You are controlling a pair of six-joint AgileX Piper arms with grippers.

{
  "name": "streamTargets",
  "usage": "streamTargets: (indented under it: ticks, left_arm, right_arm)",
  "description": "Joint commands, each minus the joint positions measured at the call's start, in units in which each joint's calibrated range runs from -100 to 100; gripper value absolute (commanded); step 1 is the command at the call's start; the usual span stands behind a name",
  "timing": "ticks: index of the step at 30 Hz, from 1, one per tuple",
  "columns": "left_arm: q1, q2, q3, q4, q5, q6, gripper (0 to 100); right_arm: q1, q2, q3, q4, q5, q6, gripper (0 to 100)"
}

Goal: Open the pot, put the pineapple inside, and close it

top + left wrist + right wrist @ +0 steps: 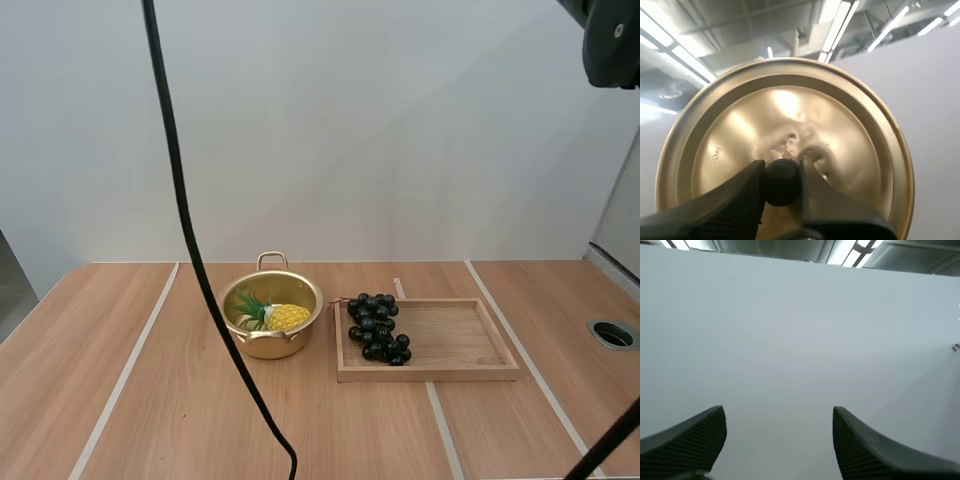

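The left gripper was pinched on the dark knob of the gold lid, the right gripper stood wide apart on nothing, and the pineapple lay inside the uncovered pot on the table, beside the wooden tray holding grapes.

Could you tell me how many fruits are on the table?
2: the pineapple lies inside the open pot; the grape bunch sits on the wooden tray. None seems hidden.
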Motion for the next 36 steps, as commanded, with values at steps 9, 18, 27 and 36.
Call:
streamTargets:
  ticks: [9, 18, 27, 36]
  left_arm:
    - [0.06, 6.35, 10.18, 0.94, 9.59, 0.13, 0]
    - [0.06, 11.78, 20.01, 0.94, 14.04, 2.05, 0]
    - [0.06, 19.63, 26.88, 0.94, 23.06, 3.89, 0]
    - [-1.08, 30.51, 28.38, 1.03, 34.83, 3.89, 0]
  right_arm:
    - [-0.23, -4.13, 0.08, -3.92, -3.72, -0.52, 100]
    - [-0.23, -4.13, 0.08, -3.92, -0.06, -0.52, 100]
    - [-0.23, -4.13, 0.08, -3.92, 2.41, -1.27, 100]
    - [-0.23, -4.13, 0.08, -3.92, 9.17, -2.05, 100]
